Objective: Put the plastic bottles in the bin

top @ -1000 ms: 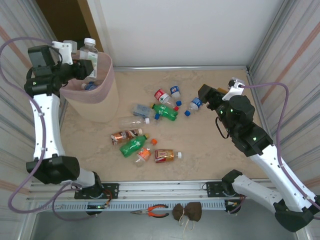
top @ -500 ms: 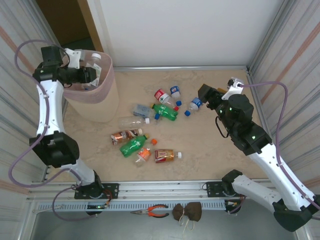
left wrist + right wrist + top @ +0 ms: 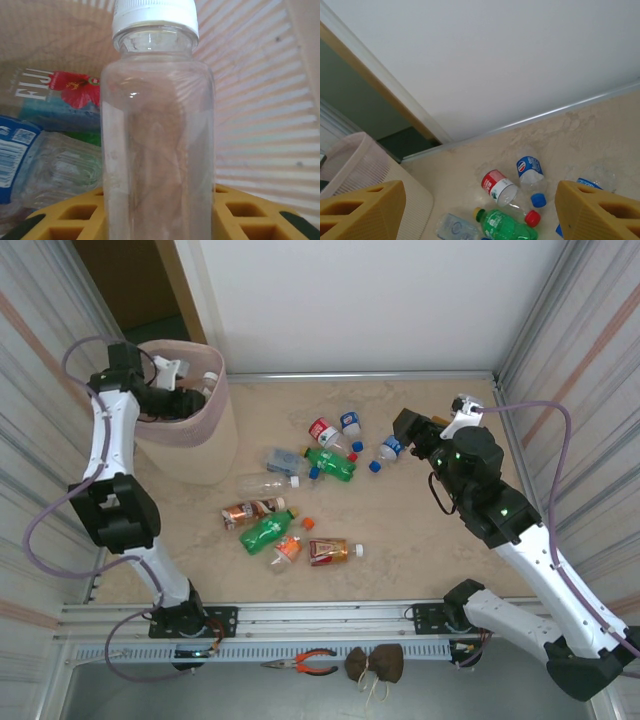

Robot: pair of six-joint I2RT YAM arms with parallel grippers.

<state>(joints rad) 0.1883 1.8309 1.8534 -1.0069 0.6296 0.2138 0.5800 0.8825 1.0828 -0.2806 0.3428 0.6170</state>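
A clear, white-labelled plastic bottle with a white cap (image 3: 157, 145), probably light, slick and easily crushed, sat clamped mid-body in the left gripper (image 3: 186, 397) within the mouth of the pink-lined beige bin (image 3: 206, 452). The right gripper (image 3: 480, 202) hung open-jawed above scattered bottles (image 3: 330, 464).

Overhead plus wrist close-ups (bin (image 3: 195, 445) shared)
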